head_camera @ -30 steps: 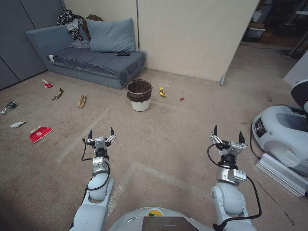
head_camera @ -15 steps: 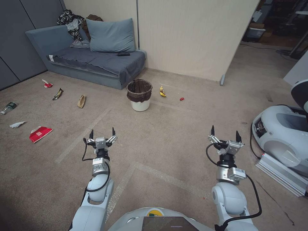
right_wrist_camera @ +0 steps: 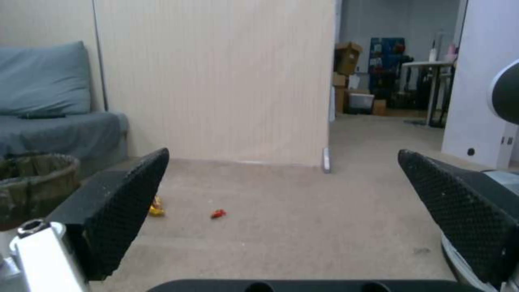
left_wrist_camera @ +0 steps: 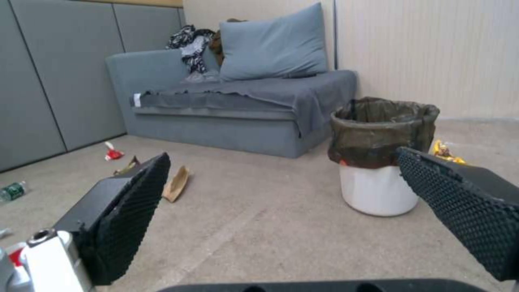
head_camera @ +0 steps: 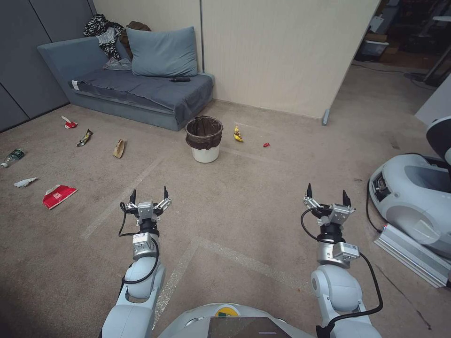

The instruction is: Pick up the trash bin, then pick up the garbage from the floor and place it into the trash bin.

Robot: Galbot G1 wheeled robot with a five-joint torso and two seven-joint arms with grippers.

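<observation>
The trash bin [head_camera: 204,140], a white bucket with a dark bag over its rim, stands on the carpet floor [head_camera: 263,188] just in front of the sofa; it also shows as the trash bin [left_wrist_camera: 381,154] and the trash bin [right_wrist_camera: 32,178]. Garbage lies scattered: a banana peel [head_camera: 238,134] and a red scrap [head_camera: 266,144] right of the bin, a brown bag [head_camera: 119,148], a wrapper [head_camera: 85,137], a red-white scrap [head_camera: 69,123], a bottle [head_camera: 13,157], a tissue [head_camera: 24,182] and a red carton [head_camera: 58,195] to the left. My left gripper [head_camera: 149,193] and right gripper [head_camera: 324,194] hover open and empty, well short of the bin.
A grey sofa [head_camera: 136,89] with a cushion stands against the back wall. A beige partition [head_camera: 282,51] ends at a foot [head_camera: 325,117]. Another white robot base [head_camera: 413,202] and a metal rail [head_camera: 413,256] lie at the right.
My right gripper has drifted slightly left and farther forward in the view. The left arm has barely shifted. The bin and garbage have not moved.
</observation>
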